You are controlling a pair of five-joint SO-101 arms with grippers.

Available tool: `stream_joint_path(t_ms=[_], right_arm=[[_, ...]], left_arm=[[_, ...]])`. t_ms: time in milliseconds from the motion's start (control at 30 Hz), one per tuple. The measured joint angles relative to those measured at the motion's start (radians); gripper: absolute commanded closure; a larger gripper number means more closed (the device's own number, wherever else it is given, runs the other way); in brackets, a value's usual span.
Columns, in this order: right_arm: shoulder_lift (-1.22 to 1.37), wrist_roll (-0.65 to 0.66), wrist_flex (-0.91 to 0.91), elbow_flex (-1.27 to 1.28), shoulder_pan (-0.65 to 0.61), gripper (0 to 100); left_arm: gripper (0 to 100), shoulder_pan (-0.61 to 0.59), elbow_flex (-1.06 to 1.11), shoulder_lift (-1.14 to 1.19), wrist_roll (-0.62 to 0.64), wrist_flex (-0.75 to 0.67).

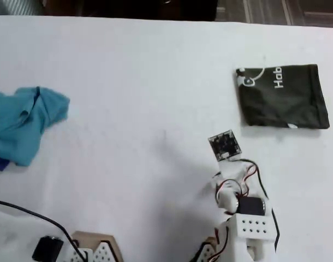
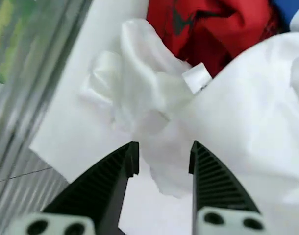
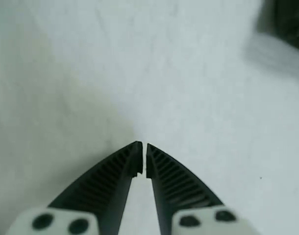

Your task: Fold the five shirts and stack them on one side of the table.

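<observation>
Left fingers [image 2: 112,181]: spread wide, nothing clamped. A crumpled lobe of the white shirt [image 2: 228,127] sits in the gap between the two tips. I can't tell whether the cloth touches either tip.

White shirt: bunched and unfolded, close to an edge of the tabletop [image 1: 144,82], with floor showing past that edge in the left wrist view. A small white tag stands up from the folds. The red shirt [image 2: 208,24] lies against its far side, touching or partly under it. A scrap of blue cloth [image 2: 289,10] lies beyond that.

Right fingers [image 3: 125,171]: drawn together to a thin slit, holding nothing, hanging over bare tabletop. The right arm [image 1: 248,218] sits toward the near right part of the tabletop.

Black shirt [image 1: 281,98]: already a neat folded rectangle, lying flat toward the far right part of the tabletop, just beyond the right arm. This looks like the start of the stack.

Teal shirt [image 1: 24,117]: rumpled heap at the left edge, unfolded, with a dark blue bit just beside it.

Step in hand, as I read it: one shirt is done and the next pick is on the white one, so the task is early.

Next move calls for:
- Close the left fingers on that lobe, taking one layer rather than a wad.
- Draw the shirt clear of the red one.
- Bring it to the open middle of the tabletop and lay it flat.
- Have the right fingers open and take a second corner there.

Risk: the red shirt may drag along.
</observation>
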Motion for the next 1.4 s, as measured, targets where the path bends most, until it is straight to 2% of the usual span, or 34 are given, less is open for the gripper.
stream_joint_path(t_ms=[267, 467, 533, 600, 667, 800, 1033, 1200, 1400], right_arm=[[0.0, 0.0, 0.0, 0.0, 0.0, 97.8], [0.0, 0.0, 0.0, 0.003, 0.0, 97.8], [0.0, 0.0, 0.0, 0.003, 0.0, 97.8], [0.0, 0.0, 0.0, 0.003, 0.0, 97.8], [0.0, 0.0, 0.0, 0.003, 0.0, 97.8], [0.0, 0.0, 0.0, 0.003, -0.005, 97.8], [0.0, 0.0, 0.0, 0.003, -0.005, 97.8], [0.0, 0.0, 0.0, 0.003, -0.005, 97.8], [0.0, 0.0, 0.0, 0.003, -0.005, 97.8]], left_arm=[[81, 0.06, -0.273, 0.238, 0.0, 0.196], [82, 0.104, -0.414, 0.341, 0.02, 0.226], [87, 0.109, -0.437, 0.362, 0.023, 0.233], [98, 0.11, -0.448, 0.373, 0.023, 0.239], [96, 0.11, -0.45, 0.374, 0.023, 0.239], [97, 0.121, -0.463, 0.376, 0.023, 0.295], [97, 0.219, -0.647, 0.376, 0.043, 0.506], [97, 0.244, -0.772, 0.374, 0.087, 0.525], [94, 0.244, -0.784, 0.377, 0.089, 0.525]])
